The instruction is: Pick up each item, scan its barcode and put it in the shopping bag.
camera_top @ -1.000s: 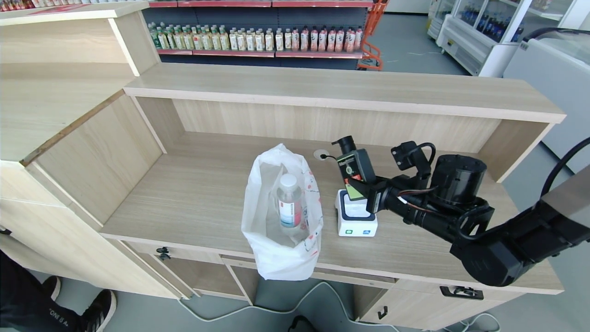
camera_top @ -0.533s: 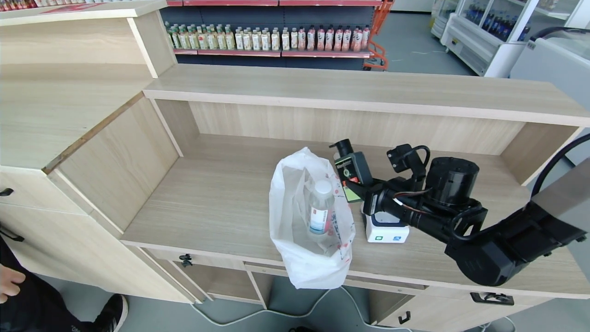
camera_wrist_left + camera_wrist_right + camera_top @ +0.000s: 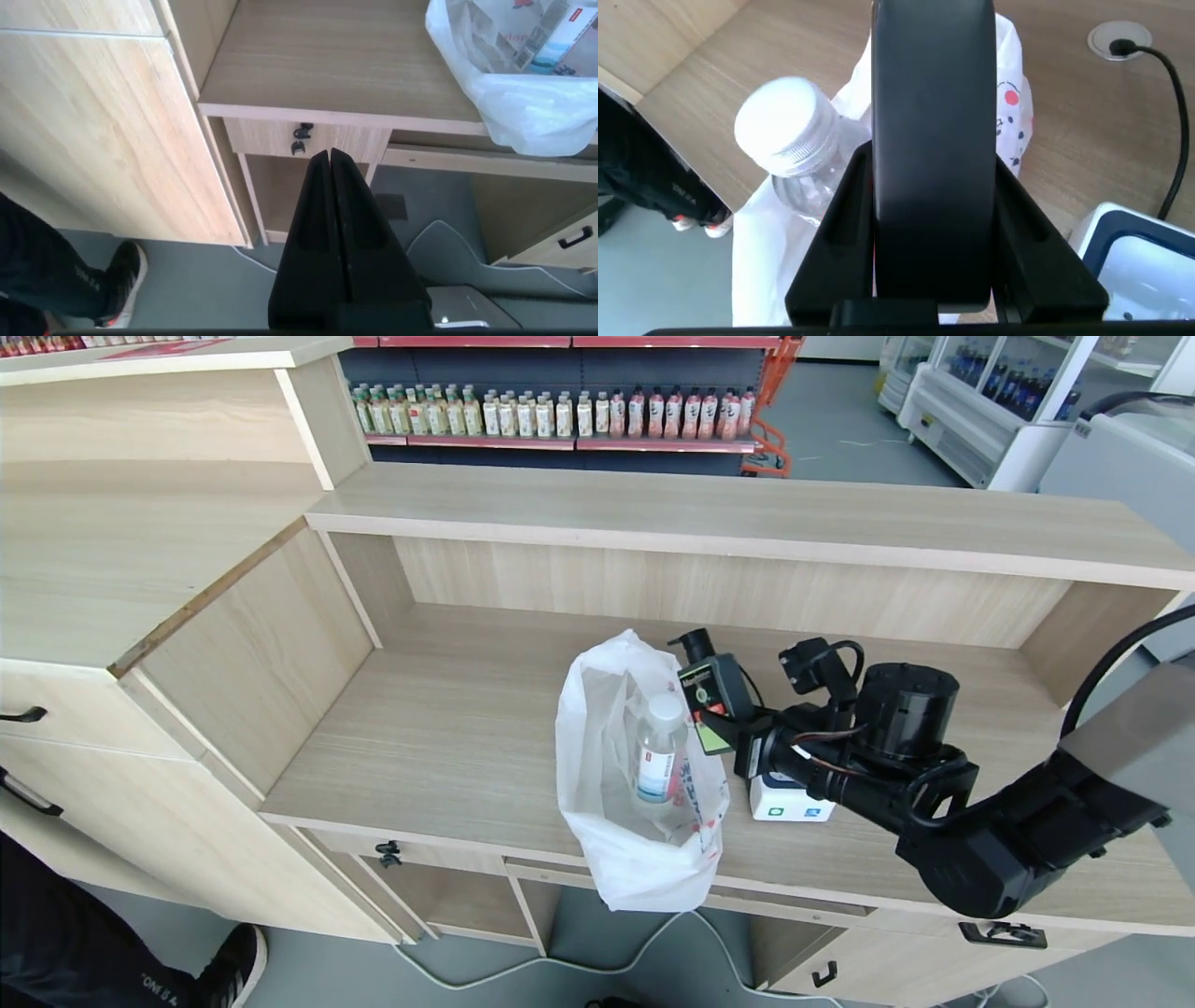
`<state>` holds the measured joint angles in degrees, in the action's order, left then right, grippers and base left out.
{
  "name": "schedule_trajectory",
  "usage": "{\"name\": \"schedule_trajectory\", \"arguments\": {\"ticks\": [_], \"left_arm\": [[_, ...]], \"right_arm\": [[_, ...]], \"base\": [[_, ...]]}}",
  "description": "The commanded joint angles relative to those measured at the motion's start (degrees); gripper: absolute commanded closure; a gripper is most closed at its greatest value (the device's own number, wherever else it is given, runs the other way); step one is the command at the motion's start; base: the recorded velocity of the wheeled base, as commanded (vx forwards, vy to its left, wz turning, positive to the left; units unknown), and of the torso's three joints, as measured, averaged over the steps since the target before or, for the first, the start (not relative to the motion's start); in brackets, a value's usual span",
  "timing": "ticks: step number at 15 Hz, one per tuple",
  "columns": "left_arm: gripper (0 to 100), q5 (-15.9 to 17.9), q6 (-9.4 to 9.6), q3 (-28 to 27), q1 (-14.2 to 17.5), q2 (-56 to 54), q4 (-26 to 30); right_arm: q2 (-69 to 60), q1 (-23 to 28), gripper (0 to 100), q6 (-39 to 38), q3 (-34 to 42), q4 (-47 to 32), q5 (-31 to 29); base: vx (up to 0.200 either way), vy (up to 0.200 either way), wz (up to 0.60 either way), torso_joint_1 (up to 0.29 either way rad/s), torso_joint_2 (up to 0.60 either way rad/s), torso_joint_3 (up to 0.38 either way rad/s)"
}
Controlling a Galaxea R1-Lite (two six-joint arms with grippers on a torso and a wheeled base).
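The right gripper [image 3: 730, 723] grips a dark pump bottle [image 3: 709, 683], nearly upright. The shopping bag [image 3: 583, 747] stands just to its left, at the counter's [image 3: 448, 747] front edge. The left gripper [image 3: 329, 161] is closed and empty.

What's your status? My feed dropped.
Right claw shut on black bottle, at bag rim. Left claw shut, empty. Water bottle already bagged. Scanner beside bag.

The shopping bag [image 3: 635, 868] is white and half transparent, with small red and dark printed marks. The water bottle [image 3: 658, 756] is clear, with a white cap and a red, white and blue label. The black bottle [image 3: 714, 695] has a green and red label. The scanner [image 3: 789, 800] is white. The tabletop [image 3: 448, 747] is pale wood grain.
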<state>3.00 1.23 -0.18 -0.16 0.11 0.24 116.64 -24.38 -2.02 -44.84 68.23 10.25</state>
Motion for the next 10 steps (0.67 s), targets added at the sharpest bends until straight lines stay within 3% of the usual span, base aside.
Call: {"name": "schedule_trajectory", "arguments": {"ticks": [1, 10], "left_arm": [[100, 0.0, 0.00, 0.0, 0.0, 0.0, 0.0], [100, 0.0, 0.00, 0.0, 0.0, 0.0, 0.0]], "right_arm": [[1.2, 0.1, 100, -0.1, 0.0, 0.2, -0.1], [10.7, 0.2, 100, -0.2, -7.4, 0.1, 0.6]], "base": [[0.000, 0.000, 0.00, 0.000, 0.00, 0.000], [0.000, 0.000, 0.00, 0.000, 0.00, 0.000]]}}
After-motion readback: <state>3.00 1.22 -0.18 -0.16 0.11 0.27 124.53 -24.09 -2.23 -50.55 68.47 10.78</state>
